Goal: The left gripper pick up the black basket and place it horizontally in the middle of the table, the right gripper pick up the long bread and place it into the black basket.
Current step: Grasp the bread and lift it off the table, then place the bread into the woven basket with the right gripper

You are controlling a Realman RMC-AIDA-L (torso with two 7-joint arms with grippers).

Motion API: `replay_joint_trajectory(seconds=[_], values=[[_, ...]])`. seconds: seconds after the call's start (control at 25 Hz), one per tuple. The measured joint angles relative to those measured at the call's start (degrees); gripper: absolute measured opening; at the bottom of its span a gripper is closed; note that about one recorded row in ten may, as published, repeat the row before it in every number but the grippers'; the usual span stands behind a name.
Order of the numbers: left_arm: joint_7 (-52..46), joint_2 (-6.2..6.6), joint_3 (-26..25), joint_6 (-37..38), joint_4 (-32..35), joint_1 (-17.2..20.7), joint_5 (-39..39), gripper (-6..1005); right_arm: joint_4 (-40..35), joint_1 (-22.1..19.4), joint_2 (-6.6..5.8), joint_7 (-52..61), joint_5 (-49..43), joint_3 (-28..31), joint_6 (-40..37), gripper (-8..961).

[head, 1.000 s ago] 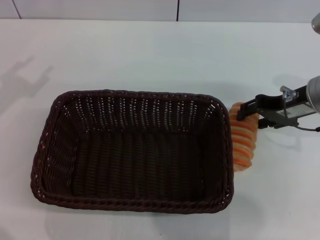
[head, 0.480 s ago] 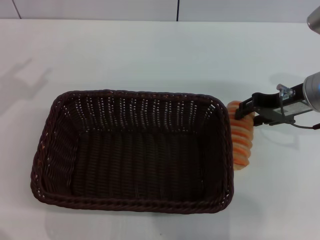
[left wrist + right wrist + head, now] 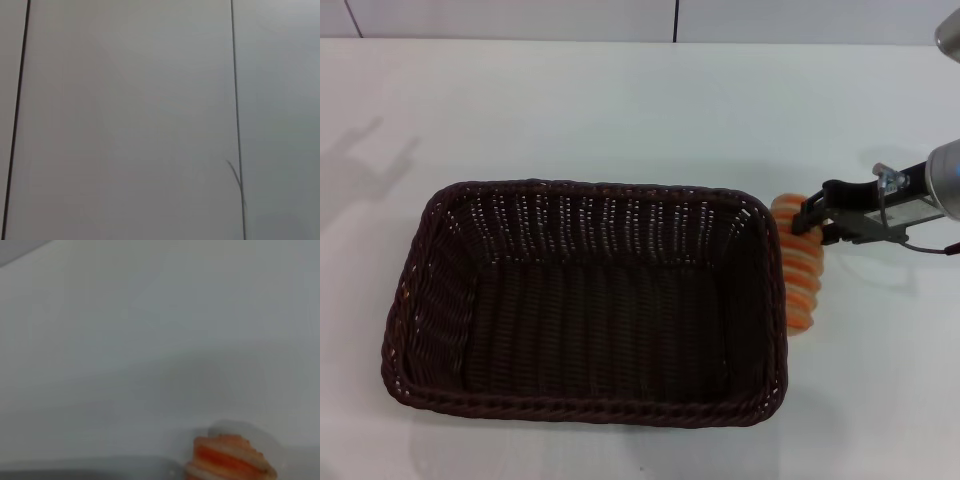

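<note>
The black basket [image 3: 590, 187] lies lengthwise across the middle of the white table [image 3: 620, 100], open side up and empty. Just off its right rim lies the long bread [image 3: 798, 275], tan with orange ridges, its far end pinched by my right gripper [image 3: 810, 222], which reaches in from the right and is shut on it. The loaf's lower end rests on the table beside the basket wall. One rounded end of the long bread [image 3: 227, 457] also shows in the right wrist view. My left gripper is out of view; the left wrist view holds only grey panels.
White tabletop surrounds the basket on every side, with broad open room behind it and to the left. A wall of pale panels [image 3: 520, 18] runs along the table's far edge.
My right gripper has risen a little and shifted slightly away, drawing the long bread along with it. The basket has stayed put.
</note>
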Motion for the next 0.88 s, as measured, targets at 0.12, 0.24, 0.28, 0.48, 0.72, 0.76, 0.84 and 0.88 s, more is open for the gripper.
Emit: replay_joint_trajectory(seconds=[0.12, 0.24, 0.28, 0.48, 0.72, 0.76, 0.84, 0.88], values=[[0.0, 0.00, 0.0, 0.0, 0.0, 0.1, 0.0, 635, 2.4, -0.7, -0.15, -0.1, 0.0, 0.6, 0.0, 391], [0.0, -0.01, 0.0, 0.0, 0.0, 0.2, 0.0, 635, 9.1, -2.3, -0.35, -0.1, -0.5, 3.2, 1.0, 366], [0.0, -0.06, 0.0, 0.0, 0.1, 0.2, 0.0, 635, 10.9, -2.7, -0.41, -0.1, -0.6, 4.0, 1.2, 355], [0.0, -0.07, 0.0, 0.0, 0.1, 0.3, 0.0, 635, 19.0, -4.4, -0.42, -0.4, -0.7, 6.9, 1.5, 309], [-0.1, -0.09, 0.0, -0.1, 0.1, 0.4, 0.0, 635, 32.2, -6.7, -0.13, -0.6, 1.5, 7.6, 1.1, 254], [-0.2, -0.09, 0.0, -0.1, 0.0, 0.4, -0.1, 635, 35.0, -6.8, -0.09, -0.8, 3.9, 6.9, 1.1, 244], [-0.2, -0.09, 0.0, -0.2, 0.0, 0.4, -0.1, 635, 35.9, -6.8, -0.07, -0.9, 5.4, 6.4, 1.0, 221], [-0.2, -0.09, 0.0, -0.2, 0.0, 0.4, -0.1, 635, 36.4, -6.7, -0.04, -1.1, 7.1, 5.5, 0.8, 210]])
